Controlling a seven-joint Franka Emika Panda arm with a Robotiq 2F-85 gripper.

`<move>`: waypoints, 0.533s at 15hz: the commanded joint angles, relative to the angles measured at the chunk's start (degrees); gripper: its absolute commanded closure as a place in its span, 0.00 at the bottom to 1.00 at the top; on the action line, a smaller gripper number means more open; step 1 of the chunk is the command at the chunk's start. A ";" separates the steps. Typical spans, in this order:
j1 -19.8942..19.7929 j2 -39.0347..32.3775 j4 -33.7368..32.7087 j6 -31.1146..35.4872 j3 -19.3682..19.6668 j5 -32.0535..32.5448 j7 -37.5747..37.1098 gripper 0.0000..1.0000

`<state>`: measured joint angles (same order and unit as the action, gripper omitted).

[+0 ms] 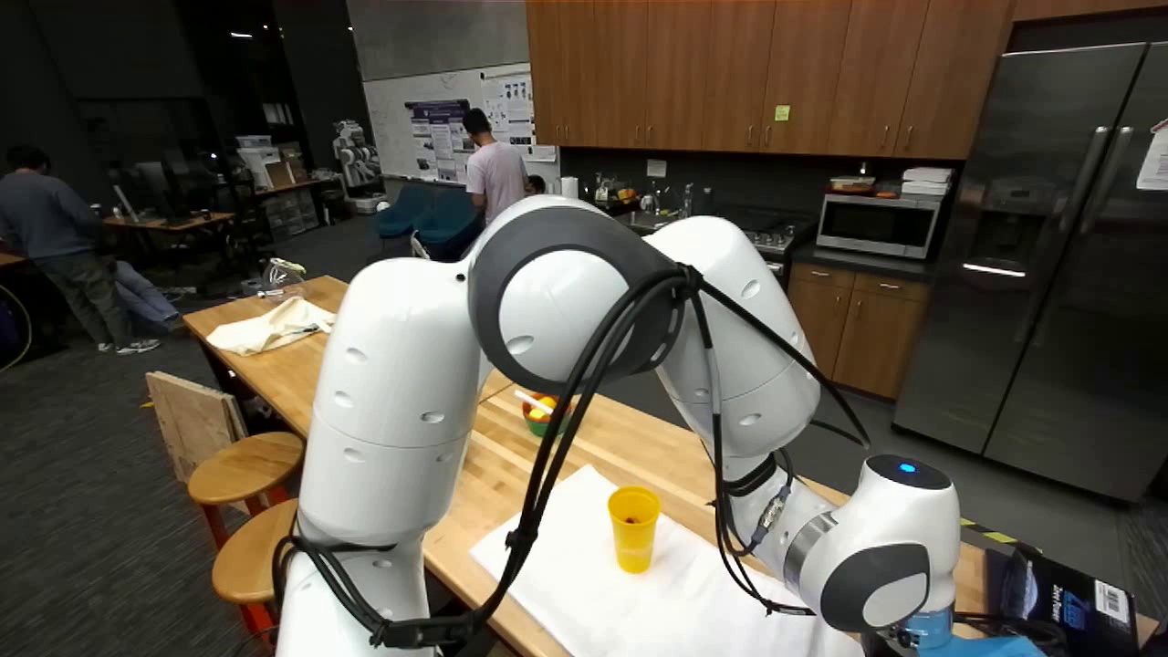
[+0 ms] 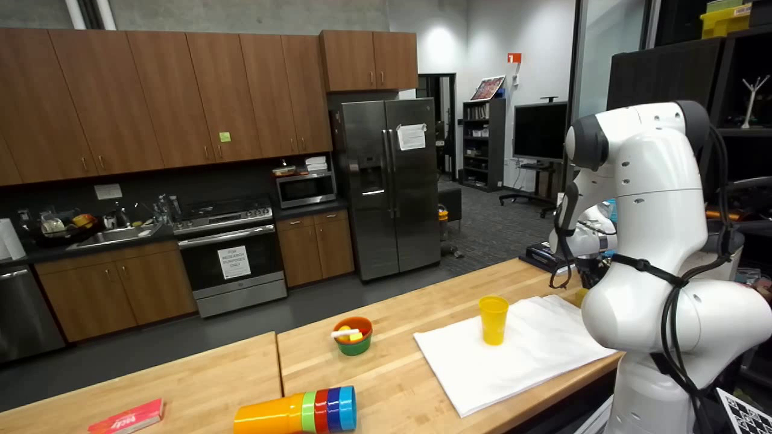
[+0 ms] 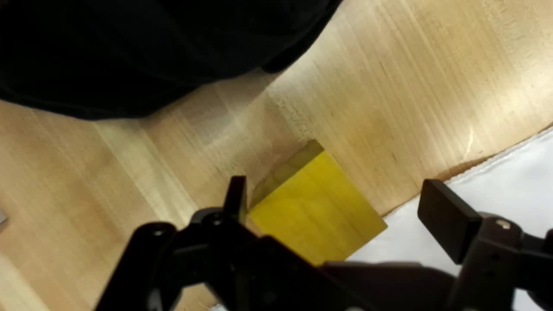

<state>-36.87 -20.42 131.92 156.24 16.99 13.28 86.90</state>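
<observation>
Your end effector (image 3: 337, 204) stands spread wide, empty, above the yellow block (image 3: 319, 209) on the table (image 3: 367, 86) by the white cloth (image 3: 514, 185); it looks like grasp alignment; you probably need to centre, then lower.

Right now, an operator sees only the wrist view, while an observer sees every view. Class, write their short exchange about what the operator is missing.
Operator: My gripper is open, with a yellow block showing between its fingers. Does anything stand on the white sheet?

Observer: Yes, a yellow cup stands upright on it, seen in both exterior views.

Operator: And elsewhere on the table?

Observer: In an exterior view, a stack of coloured cups lies on its side, off the sheet.
</observation>
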 commanded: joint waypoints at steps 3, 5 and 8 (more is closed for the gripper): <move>0.30 1.05 0.16 -0.59 0.65 -0.19 0.49 0.30; 0.49 1.28 0.55 0.06 0.87 0.00 0.04 0.46; 0.71 1.06 0.40 0.31 1.18 0.20 -0.51 0.65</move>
<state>-36.80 -20.41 131.81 156.36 17.31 13.28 86.96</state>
